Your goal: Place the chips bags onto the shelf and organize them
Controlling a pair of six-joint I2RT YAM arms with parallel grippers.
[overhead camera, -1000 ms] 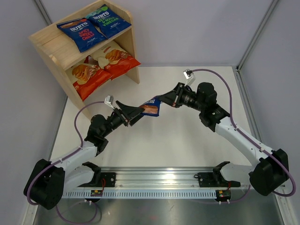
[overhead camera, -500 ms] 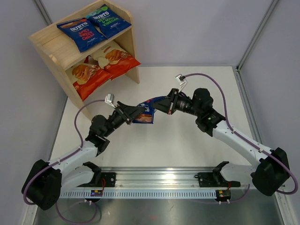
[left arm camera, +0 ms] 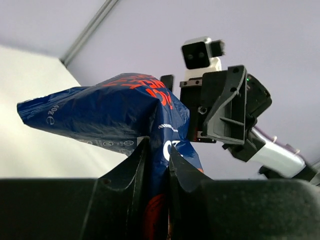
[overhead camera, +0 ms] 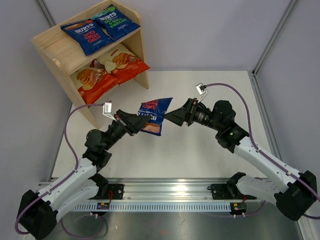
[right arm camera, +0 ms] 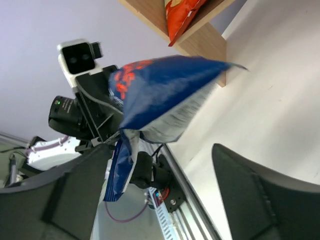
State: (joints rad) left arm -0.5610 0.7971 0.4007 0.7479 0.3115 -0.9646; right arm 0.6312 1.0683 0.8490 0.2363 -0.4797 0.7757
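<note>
- left pincer [overhead camera: 139,121] is clamped on a blue Burts bag [overhead camera: 154,113], held up in front of the shelf [overhead camera: 50,46]
- right pincer [overhead camera: 172,116] is spread apart just beside that bag, on the side away from the shelf

The blue Burts bag [overhead camera: 152,116] in the left gripper [overhead camera: 139,120] is thin, crinkly film with a soft sheen. It creases where the matt black plastic fingers [left arm camera: 135,170] pinch it. The right gripper [overhead camera: 169,116] is the same dull black plastic. The shelf [overhead camera: 52,44] is pale bare wood, matt, with solid boards. The Cassava Chips bags [overhead camera: 97,80] on its lower tier look glossy. The table [overhead camera: 200,150] is smooth matt white, and the rail [overhead camera: 170,192] at its near edge is brushed metal.
</note>
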